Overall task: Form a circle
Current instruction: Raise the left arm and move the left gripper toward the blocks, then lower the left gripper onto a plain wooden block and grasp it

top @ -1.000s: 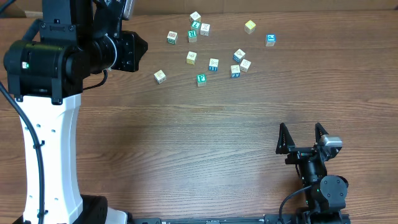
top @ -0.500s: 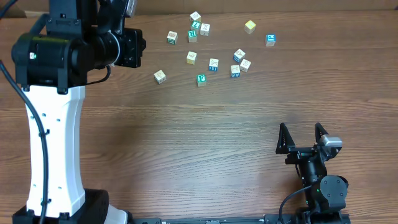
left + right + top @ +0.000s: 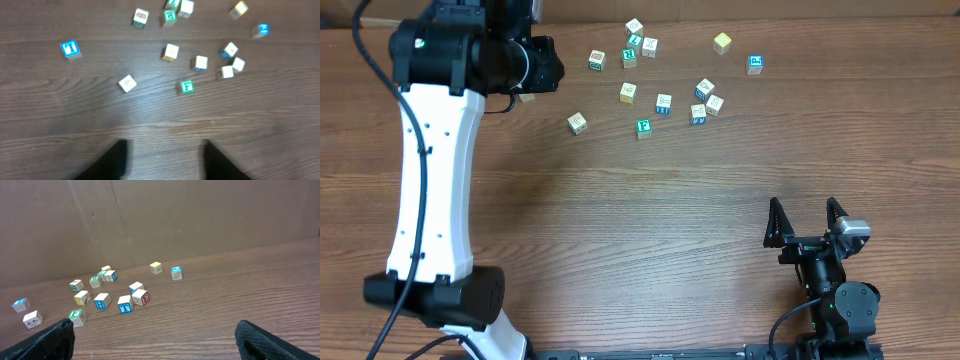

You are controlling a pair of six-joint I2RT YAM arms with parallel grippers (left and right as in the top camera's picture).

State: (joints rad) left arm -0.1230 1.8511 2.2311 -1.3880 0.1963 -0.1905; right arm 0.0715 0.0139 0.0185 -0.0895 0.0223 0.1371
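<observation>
Small wooden letter cubes lie scattered at the back of the table and form no circle. Among them are a cream cube [image 3: 577,122], a green-faced F cube [image 3: 643,127] and a cream cube [image 3: 628,92]. In the left wrist view the green F cube [image 3: 186,86] and a blue-faced cube [image 3: 70,48] lie well beyond my left gripper [image 3: 164,146]. That gripper is open over bare wood. My right gripper [image 3: 807,222] rests open near the front right, far from the cubes [image 3: 125,304].
The left arm's white link [image 3: 430,180] and black wrist [image 3: 510,62] stand over the table's far-left part. A brown cardboard wall [image 3: 150,215] rises behind the cubes. The right arm's base [image 3: 840,300] sits at the front edge.
The left arm has come down over the table's far-left part and its jaws have parted. A cube now shows at the edge of its wrist. The right arm has not moved.
</observation>
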